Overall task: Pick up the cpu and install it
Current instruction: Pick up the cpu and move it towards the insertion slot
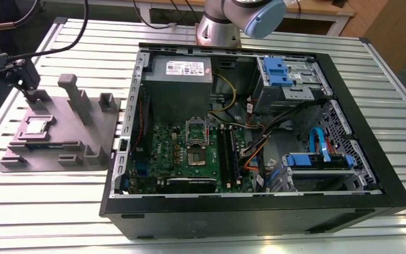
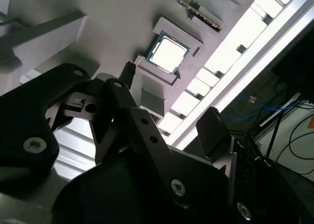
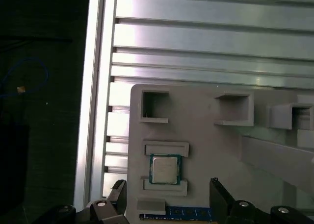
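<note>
The cpu (image 1: 35, 127) is a small silver square lying flat in a recess of the grey holder tray (image 1: 83, 132), at the exterior view's left. It also shows in both wrist views, as the cpu (image 3: 165, 169) and the cpu (image 2: 168, 54). My gripper (image 1: 27, 84) hangs above the tray's far end, a little beyond the chip and apart from it. In the first wrist view my gripper (image 3: 168, 188) is open, its two black fingertips (image 3: 120, 194) standing wide on either side of the chip's recess. Nothing is between them.
An open computer case (image 1: 344, 132) lies on the slatted metal table (image 1: 48, 206), right of the tray. Inside are the green motherboard (image 1: 171, 159) with its square socket frame (image 1: 197, 143), cables and blue drive brackets. Upright posts (image 1: 72, 92) rise from the tray near the gripper.
</note>
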Controlling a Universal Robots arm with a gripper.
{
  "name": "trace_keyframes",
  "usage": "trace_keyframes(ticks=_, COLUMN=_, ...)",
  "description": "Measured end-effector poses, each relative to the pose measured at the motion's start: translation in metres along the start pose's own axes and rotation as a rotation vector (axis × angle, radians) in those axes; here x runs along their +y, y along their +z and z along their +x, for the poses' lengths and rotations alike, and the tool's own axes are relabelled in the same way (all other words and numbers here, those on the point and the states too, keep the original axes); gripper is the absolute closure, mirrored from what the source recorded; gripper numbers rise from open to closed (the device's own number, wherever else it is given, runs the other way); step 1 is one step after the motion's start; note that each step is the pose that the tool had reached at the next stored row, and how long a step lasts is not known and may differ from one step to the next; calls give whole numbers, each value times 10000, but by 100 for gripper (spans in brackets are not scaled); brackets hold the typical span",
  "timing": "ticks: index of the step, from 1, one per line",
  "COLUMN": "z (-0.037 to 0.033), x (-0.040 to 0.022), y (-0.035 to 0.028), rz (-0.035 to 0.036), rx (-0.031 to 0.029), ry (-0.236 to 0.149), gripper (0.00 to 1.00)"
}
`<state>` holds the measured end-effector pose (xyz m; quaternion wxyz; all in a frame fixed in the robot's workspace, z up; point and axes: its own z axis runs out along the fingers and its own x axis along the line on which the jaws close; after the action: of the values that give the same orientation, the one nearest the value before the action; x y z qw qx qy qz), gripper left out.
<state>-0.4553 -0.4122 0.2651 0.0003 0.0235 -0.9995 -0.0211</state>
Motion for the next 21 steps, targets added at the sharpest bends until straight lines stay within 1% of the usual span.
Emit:
trace_keyframes(ticks=2, z=0, x=-22, y=36, rz=-1, rx=-2, ry=1, gripper=24)
trace_keyframes(ticks=6, z=2, x=-38, y=109, rz=-1, rx=-2, ry=11, gripper=24)
trace_keyframes(ticks=21, z=-3, x=-52, y=381, rz=-1, rx=-3, ry=17, gripper=24)
